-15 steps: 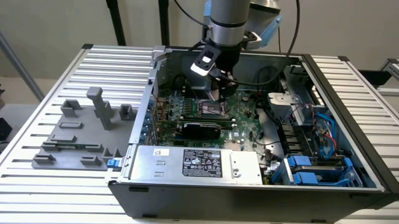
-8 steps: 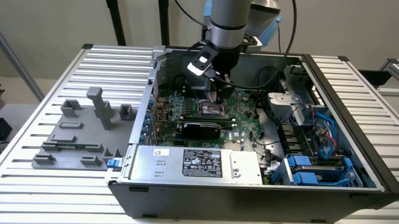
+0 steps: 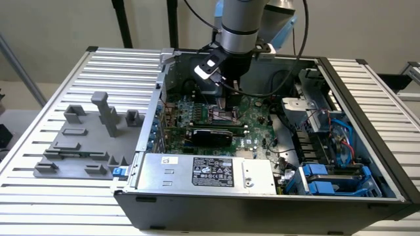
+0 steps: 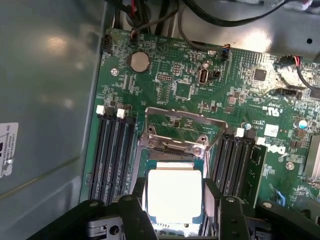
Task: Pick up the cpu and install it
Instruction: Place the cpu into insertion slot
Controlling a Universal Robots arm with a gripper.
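Tool (image 4: 174,207): your two black fingers (image 4: 131,212) sit against opposite edges of the cpu (image 4: 174,192), pinching it between them. In the exterior view the tool (image 3: 225,105) points straight down inside the open case (image 3: 262,211), low over the board (image 3: 253,142).

Cpu: pale metal top facing up, level, directly over the socket. You cannot tell from either view whether it hangs just above the socket or already rests in it.

Socket: the metal latch plate (image 4: 182,125) stands flipped open just beyond the cpu. Black memory slots (image 4: 112,150) run along both sides of the socket. A coin cell (image 4: 139,61) lies further out on the board, near the case wall.

Further out: the arm (image 3: 239,24) comes down from above. A silver power supply (image 3: 210,172) lies along the near edge of the case. Grey fixture blocks (image 3: 85,142) stand outside the case, toward the exterior view's left, on the slatted tabletop (image 3: 39,196).
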